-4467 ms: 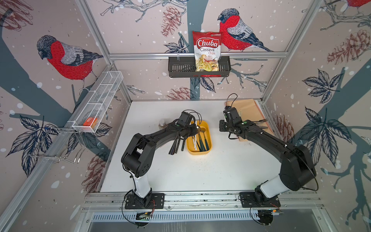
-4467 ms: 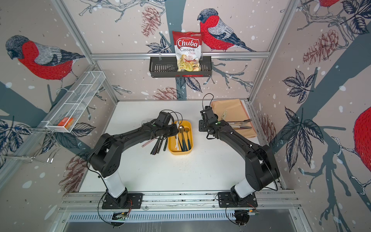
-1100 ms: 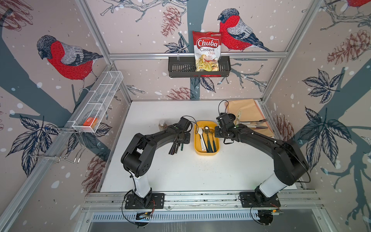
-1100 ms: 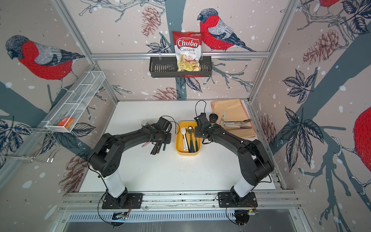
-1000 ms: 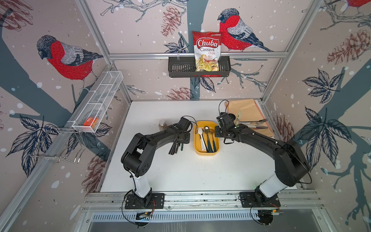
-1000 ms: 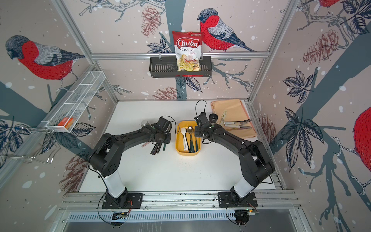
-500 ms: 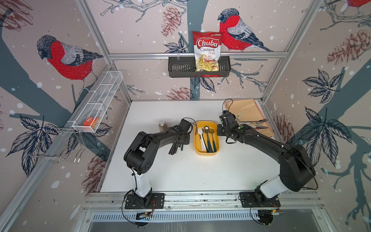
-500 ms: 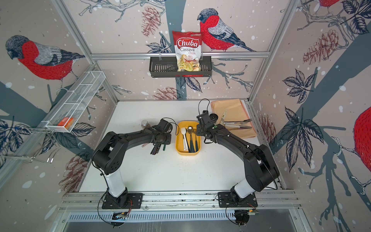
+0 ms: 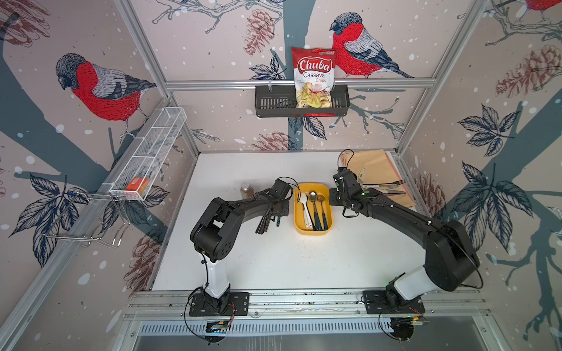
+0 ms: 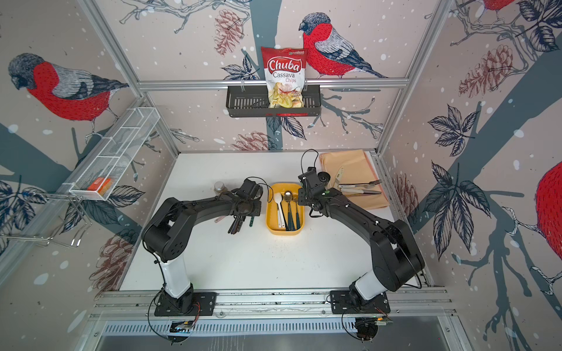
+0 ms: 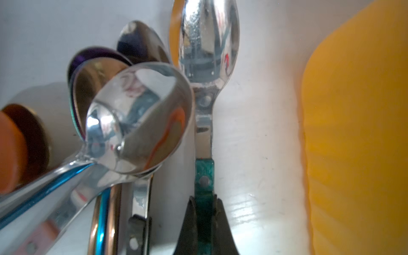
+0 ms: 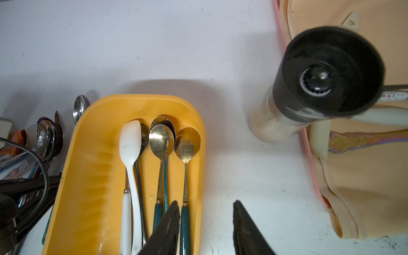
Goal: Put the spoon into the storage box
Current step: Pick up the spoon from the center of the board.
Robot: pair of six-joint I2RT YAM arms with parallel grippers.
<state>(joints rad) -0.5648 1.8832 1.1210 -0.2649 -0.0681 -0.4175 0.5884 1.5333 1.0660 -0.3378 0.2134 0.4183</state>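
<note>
Several spoons are already laid inside the storage box (image 12: 88, 176). Another green-handled spoon (image 11: 204, 123) is clamped in the left gripper (image 11: 204, 205) jaws, just beside the box on the surface – not yet lifted in. The right gripper (image 12: 205, 220) jaws are held apart, empty, over the box's edge.

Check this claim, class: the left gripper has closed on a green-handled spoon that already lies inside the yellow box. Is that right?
Not quite. The left gripper is closed on the green-handled spoon, but the left wrist view shows the spoon lying on the white table beside the yellow box, not inside it.
</note>
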